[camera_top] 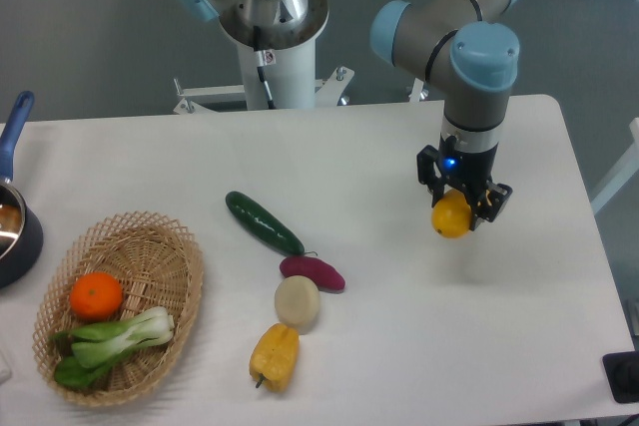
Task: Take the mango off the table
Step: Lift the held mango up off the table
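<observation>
The mango point(450, 215), a glossy yellow-orange oval, hangs between the black fingers of my gripper point(461, 209), which is shut on it. It is over the right part of the white table point(419, 346), and a soft shadow lies on the tabletop just below and to the right of it. The arm's grey and blue wrist stands straight above the fruit and hides its top.
A green cucumber point(264, 222), a purple sweet potato point(313, 272), a pale round vegetable point(298, 300) and a yellow bell pepper point(275, 356) lie mid-table. A wicker basket point(168, 246) at the left holds an orange point(96, 295) and bok choy point(110, 339). A blue-handled pot point(14, 216) sits at the left edge.
</observation>
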You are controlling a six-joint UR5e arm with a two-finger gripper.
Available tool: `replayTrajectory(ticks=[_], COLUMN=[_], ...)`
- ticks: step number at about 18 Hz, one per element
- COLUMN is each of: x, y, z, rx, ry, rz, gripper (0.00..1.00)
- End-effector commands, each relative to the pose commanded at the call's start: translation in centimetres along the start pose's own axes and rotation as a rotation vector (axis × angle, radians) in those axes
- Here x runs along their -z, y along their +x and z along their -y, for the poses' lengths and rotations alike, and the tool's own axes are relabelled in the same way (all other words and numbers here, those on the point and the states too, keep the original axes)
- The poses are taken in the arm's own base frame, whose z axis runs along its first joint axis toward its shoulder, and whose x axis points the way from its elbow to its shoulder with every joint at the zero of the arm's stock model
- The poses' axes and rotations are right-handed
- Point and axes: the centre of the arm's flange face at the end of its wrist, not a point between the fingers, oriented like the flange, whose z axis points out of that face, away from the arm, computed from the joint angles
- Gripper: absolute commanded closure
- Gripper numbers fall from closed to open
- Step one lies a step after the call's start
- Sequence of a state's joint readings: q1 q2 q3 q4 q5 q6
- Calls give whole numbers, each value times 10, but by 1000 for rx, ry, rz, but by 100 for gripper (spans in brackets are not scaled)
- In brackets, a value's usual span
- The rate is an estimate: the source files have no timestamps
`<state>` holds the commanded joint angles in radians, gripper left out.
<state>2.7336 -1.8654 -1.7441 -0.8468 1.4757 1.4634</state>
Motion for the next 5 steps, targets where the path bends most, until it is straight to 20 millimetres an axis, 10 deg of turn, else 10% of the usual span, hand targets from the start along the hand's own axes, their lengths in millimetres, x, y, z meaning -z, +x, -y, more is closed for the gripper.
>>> replayTrajectory(ticks=[5], x=[8], y=[-8], z=[-3], rx=[-13], ry=[-54], rz=[13], gripper=[60])
